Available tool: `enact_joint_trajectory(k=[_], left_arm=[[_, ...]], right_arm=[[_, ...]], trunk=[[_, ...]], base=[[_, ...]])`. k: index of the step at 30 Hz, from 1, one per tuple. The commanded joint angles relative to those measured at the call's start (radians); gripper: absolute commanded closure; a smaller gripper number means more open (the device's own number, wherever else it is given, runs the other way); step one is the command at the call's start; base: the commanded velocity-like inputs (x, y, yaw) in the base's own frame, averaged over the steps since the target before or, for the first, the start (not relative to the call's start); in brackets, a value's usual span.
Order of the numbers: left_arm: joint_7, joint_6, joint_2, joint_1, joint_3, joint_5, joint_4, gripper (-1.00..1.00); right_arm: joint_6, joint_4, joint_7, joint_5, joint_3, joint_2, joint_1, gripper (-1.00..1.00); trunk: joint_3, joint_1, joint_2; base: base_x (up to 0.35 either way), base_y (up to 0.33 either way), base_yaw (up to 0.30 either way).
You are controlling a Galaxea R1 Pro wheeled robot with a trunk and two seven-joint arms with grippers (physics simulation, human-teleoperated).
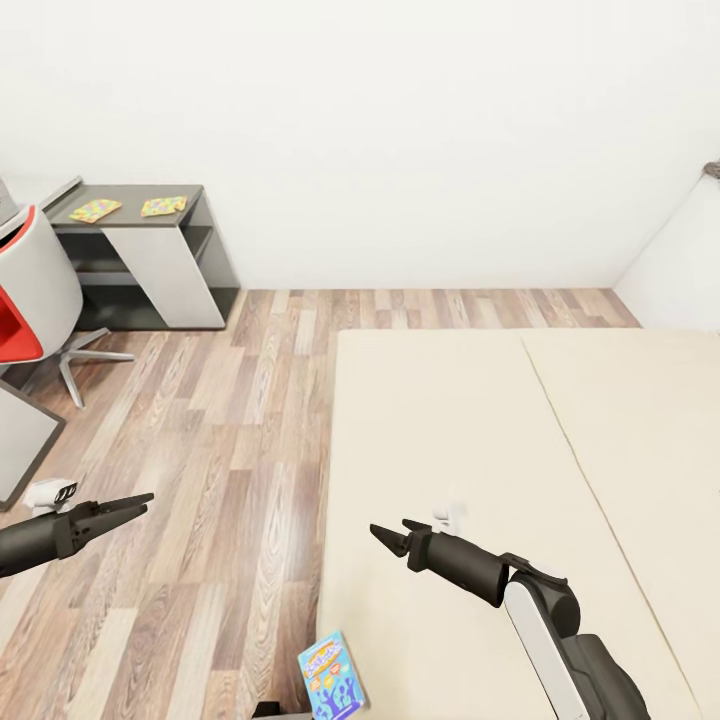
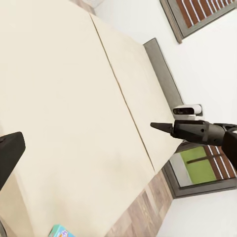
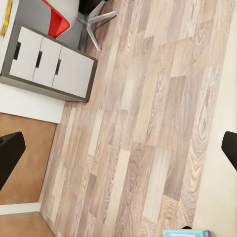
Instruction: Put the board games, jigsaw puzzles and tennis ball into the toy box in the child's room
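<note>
Two jigsaw puzzles (image 1: 96,210) (image 1: 163,206) lie side by side on the low dark section of the table (image 1: 190,190) at the far left. A small blue board game (image 1: 333,677) (image 2: 61,231) (image 3: 185,233) rests at the near corner of the cream bed (image 1: 470,440). My left gripper (image 1: 140,502) hangs open over the wood floor, left of the bed. Open too, my right gripper (image 1: 388,530) (image 2: 155,127) (image 3: 118,148) hovers above the bed's near left part, past the blue box. Both are empty. The toy box and tennis ball are out of view.
A red and grey swivel chair (image 1: 25,300) (image 3: 61,17) stands by the table, next to white drawers (image 3: 49,61). Wood plank floor (image 1: 230,420) runs between table and bed. A white wall (image 1: 400,130) closes the far side. A grey headboard (image 2: 160,74) and a window (image 2: 200,165) lie beyond the bed.
</note>
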Motion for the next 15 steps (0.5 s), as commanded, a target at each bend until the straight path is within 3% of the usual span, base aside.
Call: enact_joint_trajectory(k=[1, 15], left_arm=[[-0.004, 0.011, 0.0, 0.0, 0.0, -0.001, 0.0, -1.0], [-0.004, 0.011, 0.0, 0.0, 0.0, -0.001, 0.0, -1.0]], right_arm=[[0.005, -0.001, -0.001, -0.004, 0.0, -0.001, -0.001, -1.0], [0.004, -0.001, -0.001, -0.001, 0.002, 0.001, -0.002, -1.0]], trunk=[[0.0, 0.001, -0.002], [0.023, 0.001, -0.002]], base=[[0.0, 0.0, -0.027], [0.0, 0.0, -0.005]])
